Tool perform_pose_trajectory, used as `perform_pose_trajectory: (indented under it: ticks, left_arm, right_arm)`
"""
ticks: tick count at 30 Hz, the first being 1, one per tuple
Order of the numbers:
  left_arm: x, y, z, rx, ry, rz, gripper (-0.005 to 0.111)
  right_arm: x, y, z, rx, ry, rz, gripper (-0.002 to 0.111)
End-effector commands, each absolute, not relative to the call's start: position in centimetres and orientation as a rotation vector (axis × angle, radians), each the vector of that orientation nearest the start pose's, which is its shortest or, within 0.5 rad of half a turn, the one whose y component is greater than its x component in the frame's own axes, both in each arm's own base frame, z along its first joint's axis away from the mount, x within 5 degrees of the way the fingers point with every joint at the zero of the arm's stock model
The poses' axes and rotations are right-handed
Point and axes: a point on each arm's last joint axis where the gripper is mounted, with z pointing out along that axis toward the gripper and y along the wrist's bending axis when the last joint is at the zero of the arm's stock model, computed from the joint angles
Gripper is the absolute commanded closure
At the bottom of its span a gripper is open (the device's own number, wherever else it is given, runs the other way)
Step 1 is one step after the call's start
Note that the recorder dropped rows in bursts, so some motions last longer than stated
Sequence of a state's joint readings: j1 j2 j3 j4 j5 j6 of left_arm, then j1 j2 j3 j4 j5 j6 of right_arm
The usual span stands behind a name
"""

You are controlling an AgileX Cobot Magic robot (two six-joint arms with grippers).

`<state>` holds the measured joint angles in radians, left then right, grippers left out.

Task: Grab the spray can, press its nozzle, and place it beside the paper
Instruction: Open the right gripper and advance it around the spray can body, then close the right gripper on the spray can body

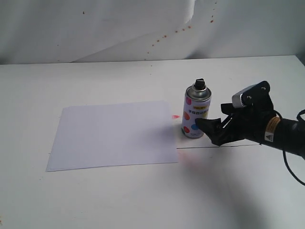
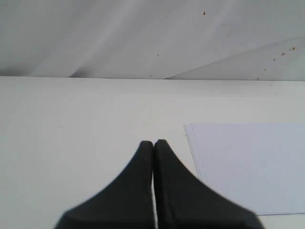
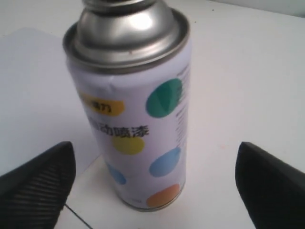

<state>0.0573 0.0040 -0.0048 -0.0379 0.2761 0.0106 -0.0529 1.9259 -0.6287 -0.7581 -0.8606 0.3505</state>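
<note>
The spray can stands upright on the white table, just right of the paper. It is white with coloured dots, a silver shoulder and a black nozzle on top. My right gripper is open, its black fingers low at the can's right side, apart from it. The right wrist view shows the can close up between the two spread fingertips, untouched. My left gripper is shut on nothing, hovering over the table near a corner of the paper. It lies outside the exterior view.
A wrinkled white backdrop sheet with small orange spots hangs behind the table. A faint pink stain marks the table by the can. A thin dark line runs across the table at the right.
</note>
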Motion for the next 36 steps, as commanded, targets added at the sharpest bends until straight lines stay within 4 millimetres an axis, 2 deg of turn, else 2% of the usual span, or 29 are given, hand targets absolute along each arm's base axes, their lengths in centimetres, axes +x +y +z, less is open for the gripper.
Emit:
perform_pose_trajectory:
  ticks: [1,4,12,22,29,36]
  left_arm:
    - [5.5,0.2,18.9,-0.068,1.748,0.015,0.107]
    - [5.5,0.2,18.9,-0.068,1.748,0.015,0.107]
    - [5.5,0.2,18.9,-0.070,1.748,0.013,0.107]
    - [5.5,0.2,18.9,-0.068,1.748,0.015,0.107]
    - [5.5,0.2,18.9,-0.068,1.748,0.015,0.107]
    - [5.5,0.2,18.9,-0.071,1.748,0.012,0.107]
  right_arm:
    - [32.1,2.0,11.6,-0.472,1.927,0.411,0.028]
    - [32.7,2.0,11.7,-0.475,1.901,0.439,0.030]
    - [32.4,2.6,9.1,-0.568,1.942,0.524,0.033]
    - [33.7,3.1,9.5,-0.755,1.857,0.526,0.033]
    - [34.0,2.1,9.6,-0.728,1.859,0.503,0.033]
    - [35.4,2.3,9.1,-0.731,1.840,0.585,0.033]
